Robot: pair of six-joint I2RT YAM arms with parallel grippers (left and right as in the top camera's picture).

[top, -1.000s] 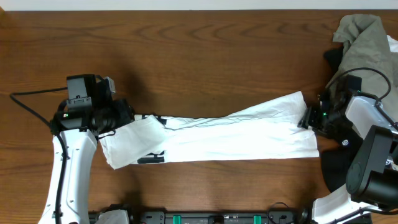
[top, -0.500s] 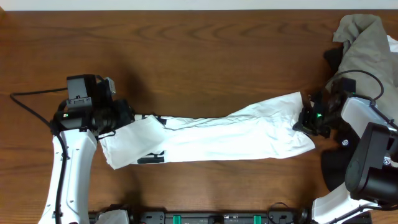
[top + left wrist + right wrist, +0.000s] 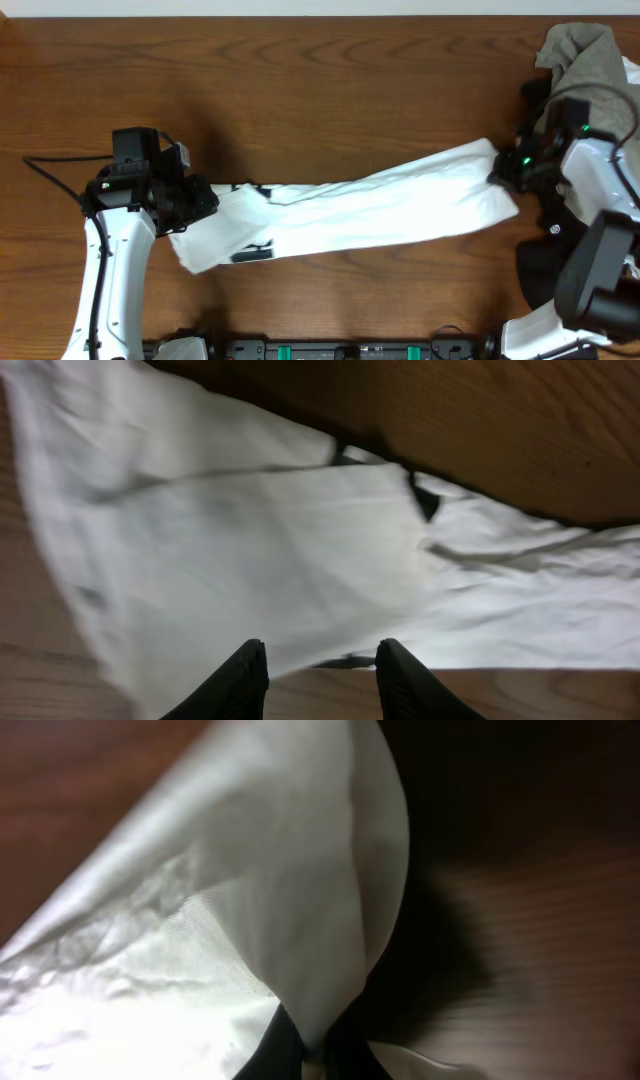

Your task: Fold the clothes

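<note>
A long white garment with small black markings lies stretched across the wooden table, slanting up toward the right. My right gripper is shut on its right end; in the right wrist view a white fold rises out of the pinched gripper. My left gripper sits at the garment's left end. In the left wrist view the left gripper stands open, bare wood showing between its fingers, with the white garment spread just ahead of them.
A heap of grey-green clothes lies at the back right corner. Dark fabric sits under the right arm. A black cable trails off the left arm. The arm mounts line the front edge.
My right gripper has shut on the garment's right end and drawn it back, so the cloth now slants. The left gripper narrowed a little and shifted slightly.
</note>
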